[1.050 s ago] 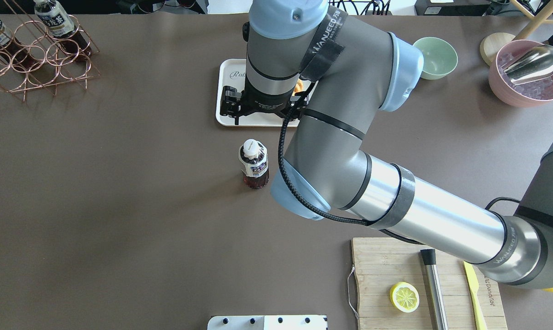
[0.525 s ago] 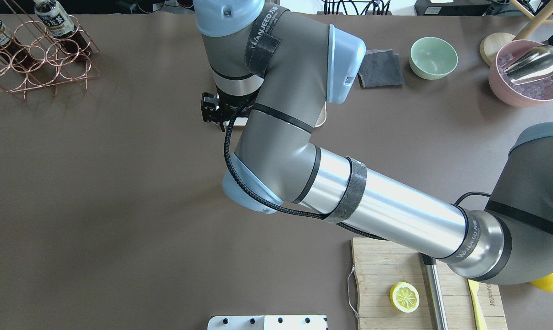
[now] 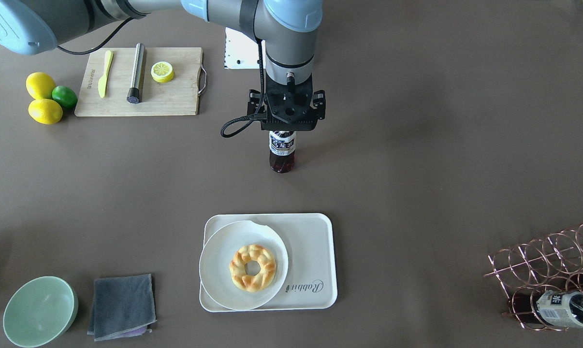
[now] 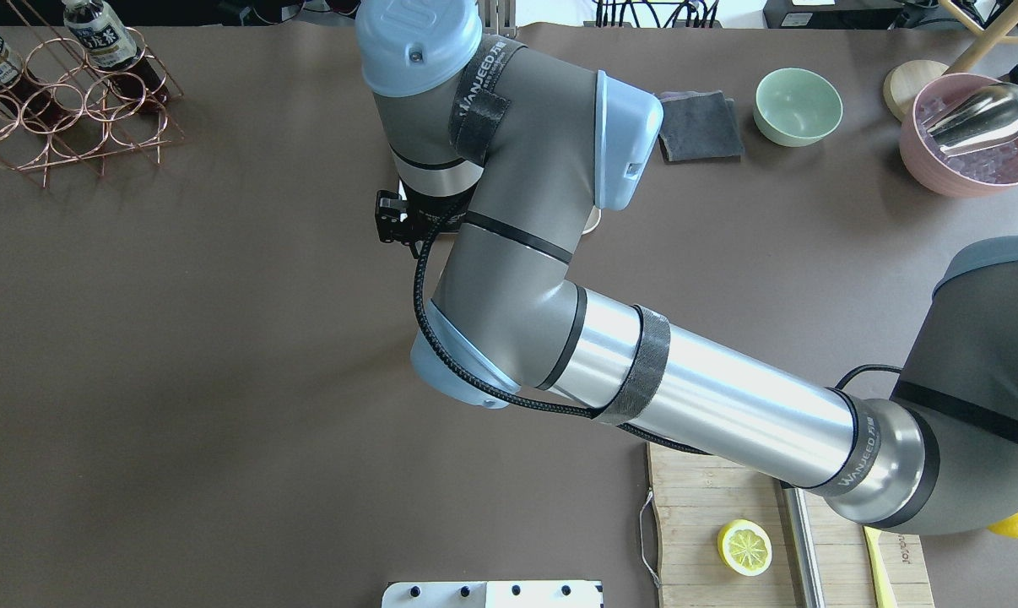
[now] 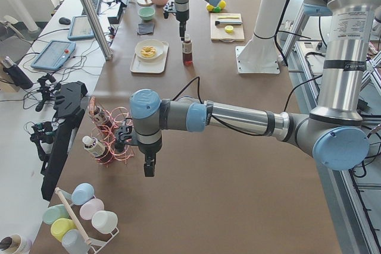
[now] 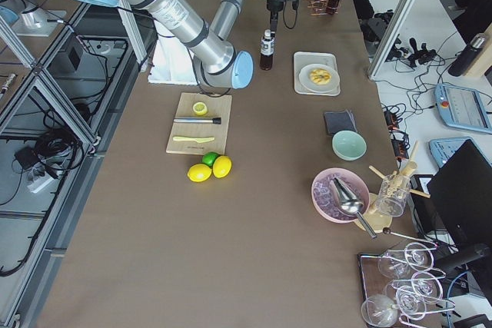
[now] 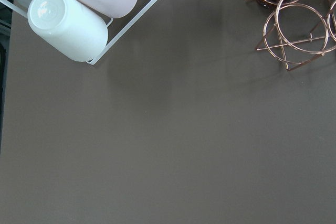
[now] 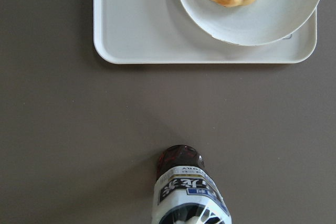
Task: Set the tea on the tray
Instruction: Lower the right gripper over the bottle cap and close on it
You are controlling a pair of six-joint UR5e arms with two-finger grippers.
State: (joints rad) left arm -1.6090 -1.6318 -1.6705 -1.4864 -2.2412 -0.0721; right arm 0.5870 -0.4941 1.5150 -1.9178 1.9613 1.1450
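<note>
The tea (image 3: 282, 153), a small bottle of dark red-brown liquid with a white-and-blue label, stands upright on the brown table. It also shows in the right wrist view (image 8: 186, 190). My right gripper (image 3: 284, 129) hangs straight over its cap and hides it; I cannot tell whether it is open or shut. The cream tray (image 3: 315, 241) lies apart from the bottle, on the far side from my base, and holds a round white plate (image 3: 219, 270) with a pastry ring. My left gripper (image 5: 146, 169) hangs over bare table beside the copper rack; I cannot tell its state.
A copper wire rack (image 4: 70, 110) holds two similar bottles (image 4: 95, 34). A cutting board (image 3: 137, 96) carries a lemon slice, a yellow knife and a steel muddler. Lemons and a lime (image 3: 64, 95), a green bowl (image 3: 37, 311), a grey cloth (image 3: 122, 304) and a pink ice bowl (image 4: 969, 135) stand around.
My right arm has swung from over the tray to over the tea bottle and now hides the bottle in the overhead view. The bottle has not moved.
</note>
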